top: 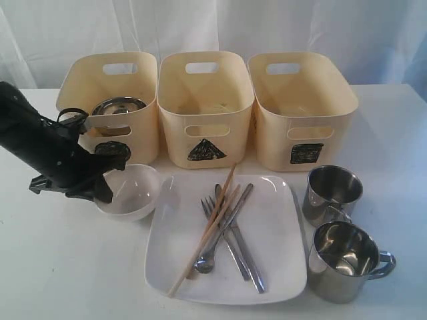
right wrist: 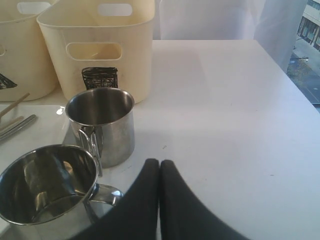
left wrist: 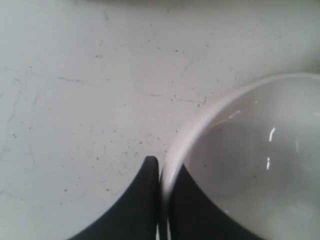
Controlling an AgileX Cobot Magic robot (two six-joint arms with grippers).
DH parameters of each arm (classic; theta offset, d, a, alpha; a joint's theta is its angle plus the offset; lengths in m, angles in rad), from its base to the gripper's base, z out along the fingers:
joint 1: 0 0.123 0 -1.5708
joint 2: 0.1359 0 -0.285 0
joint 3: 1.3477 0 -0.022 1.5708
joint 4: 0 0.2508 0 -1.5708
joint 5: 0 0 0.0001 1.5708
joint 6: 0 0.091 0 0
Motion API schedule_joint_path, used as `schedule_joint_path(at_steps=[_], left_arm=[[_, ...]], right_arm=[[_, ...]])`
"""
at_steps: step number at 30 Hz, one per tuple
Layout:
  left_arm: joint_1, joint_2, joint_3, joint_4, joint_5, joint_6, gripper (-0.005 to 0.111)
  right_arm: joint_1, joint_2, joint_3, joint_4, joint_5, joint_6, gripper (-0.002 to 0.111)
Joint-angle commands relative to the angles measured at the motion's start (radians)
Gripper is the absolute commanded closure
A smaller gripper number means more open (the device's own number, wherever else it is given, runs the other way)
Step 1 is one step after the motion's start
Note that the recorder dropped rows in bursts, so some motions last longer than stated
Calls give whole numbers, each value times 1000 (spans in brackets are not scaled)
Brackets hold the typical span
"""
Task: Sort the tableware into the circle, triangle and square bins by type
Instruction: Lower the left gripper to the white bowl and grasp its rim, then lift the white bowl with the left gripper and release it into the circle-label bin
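Steel mug point(top: 341, 260) and its twin point(top: 331, 193) stand upright, front right, while left claw point(left wrist: 161, 169) pinches white bowl point(left wrist: 250, 150) by its rim.
Bowl sits mouth up just beside the plate point(top: 280, 220), in front of the circle bin point(top: 139, 143); chopsticks point(top: 207, 227) slant lengthwise toward the triangle bin point(top: 227, 133). Right claw point(right wrist: 159, 167), fingers pressed together, hangs empty over bare counter point(right wrist: 225, 125).

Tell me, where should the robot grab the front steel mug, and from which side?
Probably by the front mug's rim, from above. It stands upright with its mouth open, so one finger can go inside and one outside. Its handle juts right, so pinch the rim clear of it.
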Motion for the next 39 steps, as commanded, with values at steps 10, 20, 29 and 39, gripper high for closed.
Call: schedule_joint_path(at_steps=[10, 20, 29, 39], left_arm=[[-4, -116, 7, -18, 155, 56, 107], [-4, -368, -31, -18, 117, 59, 107], [20, -337, -284, 84, 25, -26, 107], [84, -80, -562, 117, 112, -106, 107]], right_arm=[[1, -6, 5, 0, -14, -4, 108], [1, -6, 5, 0, -14, -4, 108], [1, -6, 5, 0, -14, -4, 108], [1, -6, 5, 0, -14, -4, 108]])
